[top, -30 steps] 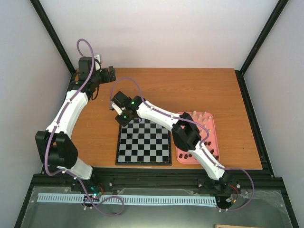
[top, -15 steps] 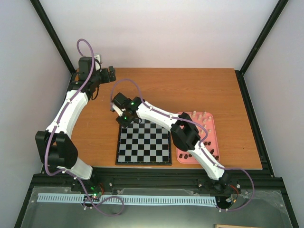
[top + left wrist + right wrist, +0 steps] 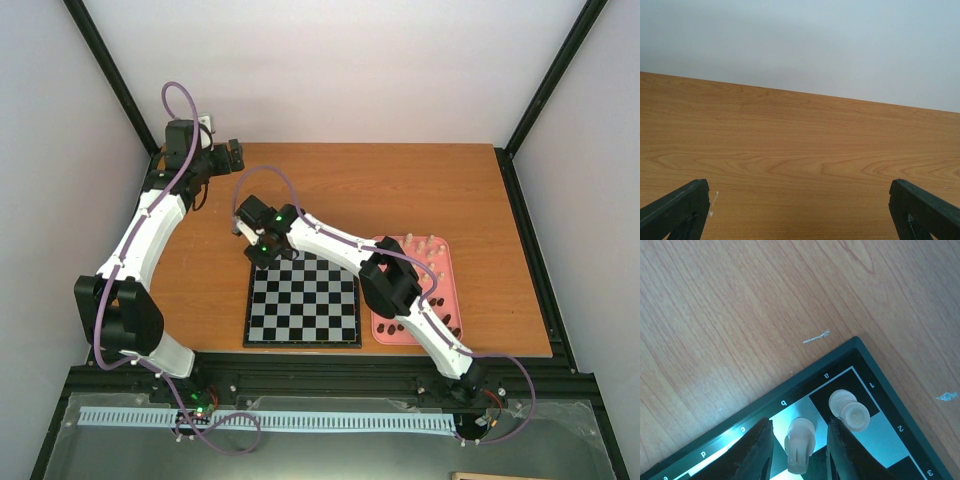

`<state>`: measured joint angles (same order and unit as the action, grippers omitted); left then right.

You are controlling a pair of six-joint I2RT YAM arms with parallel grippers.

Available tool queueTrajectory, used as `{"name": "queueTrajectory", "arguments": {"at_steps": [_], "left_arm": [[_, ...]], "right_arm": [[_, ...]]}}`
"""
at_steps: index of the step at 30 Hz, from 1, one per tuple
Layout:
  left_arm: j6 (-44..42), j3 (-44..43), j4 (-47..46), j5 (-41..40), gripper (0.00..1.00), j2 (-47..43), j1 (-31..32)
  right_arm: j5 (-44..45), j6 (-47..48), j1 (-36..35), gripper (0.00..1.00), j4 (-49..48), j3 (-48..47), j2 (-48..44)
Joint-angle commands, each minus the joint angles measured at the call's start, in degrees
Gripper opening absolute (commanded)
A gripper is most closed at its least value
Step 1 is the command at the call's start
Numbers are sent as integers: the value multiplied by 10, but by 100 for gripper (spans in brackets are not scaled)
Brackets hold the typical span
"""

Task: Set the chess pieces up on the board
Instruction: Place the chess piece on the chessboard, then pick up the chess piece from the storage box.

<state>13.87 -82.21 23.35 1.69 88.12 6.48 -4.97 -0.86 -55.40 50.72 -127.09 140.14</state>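
Straddling a cream chess piece near the board corner, right fingers slightly spread

A wooden tabletop fills the middle of the frame, with a black-and-grey checkered board lying low and centre near its front edge. Just right of the board sits a pink tray, holding pale pieces at its upper end and dark pieces lower down. The right arm rises from the lower right and crosses the tray and the board's upper edge. Its right hand is over the board's upper left corner. The left arm climbs the left side, and its left hand is at the tabletop's upper left corner. Both hands are too small to show their spread.
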Motion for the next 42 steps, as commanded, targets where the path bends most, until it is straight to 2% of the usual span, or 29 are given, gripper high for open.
{"name": "queueTrajectory", "arguments": {"at_steps": [1,12,15,23,29,42], "left_arm": [[-9,-15,1,-1,100,-11,1],[-7,-10,-3,-1,100,-19,1],[-6,-9,-4,7,100,-20,1],[-2,-13,-8,22,100,-7,1],[-1,-18,-8,22,100,6,1],[3,-23,-7,23,100,19,1]], "right_arm": [[5,3,-8,33,-10,15,-32],[95,-17,17,40,-96,252,-241],[112,-30,52,40,-114,315,-284],[147,-68,200,43,-144,461,-342],[187,-80,262,43,-148,501,-346],[222,-81,291,44,-135,520,-349]]}}
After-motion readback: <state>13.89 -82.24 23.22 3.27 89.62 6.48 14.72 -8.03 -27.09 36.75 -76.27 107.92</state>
